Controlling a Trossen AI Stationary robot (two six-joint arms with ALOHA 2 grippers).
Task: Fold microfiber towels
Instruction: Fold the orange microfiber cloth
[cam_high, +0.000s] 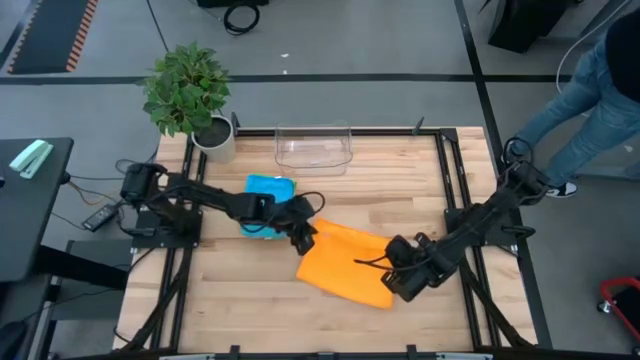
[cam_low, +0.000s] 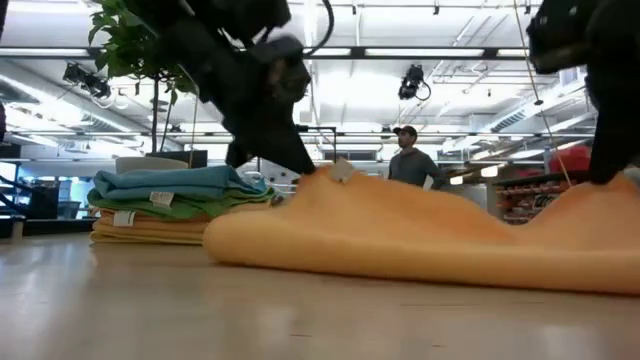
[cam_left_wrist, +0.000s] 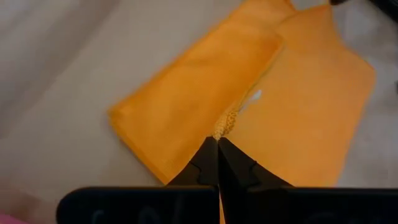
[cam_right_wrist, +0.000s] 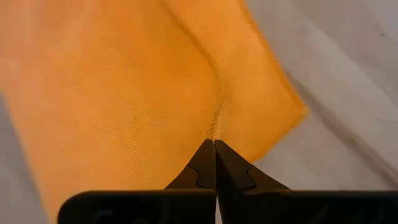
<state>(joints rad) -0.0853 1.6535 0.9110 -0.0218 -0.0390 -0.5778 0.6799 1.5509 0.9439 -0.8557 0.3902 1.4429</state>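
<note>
A pale wooden table (cam_high: 330, 310) sits in a bright open workroom, and nearest on it an orange microfiber towel (cam_high: 345, 263) lies partly folded, the right gripper (cam_high: 396, 283) clenched on its near right edge and the left gripper (cam_high: 303, 240) pinching its far left corner. Just left of and behind that sits a stack of folded towels (cam_low: 165, 205), blue on top, then green and yellowish. Farther back stand a clear plastic bin (cam_high: 314, 148) and a potted plant (cam_high: 190, 95), with a person (cam_low: 408, 160) beyond.
</note>
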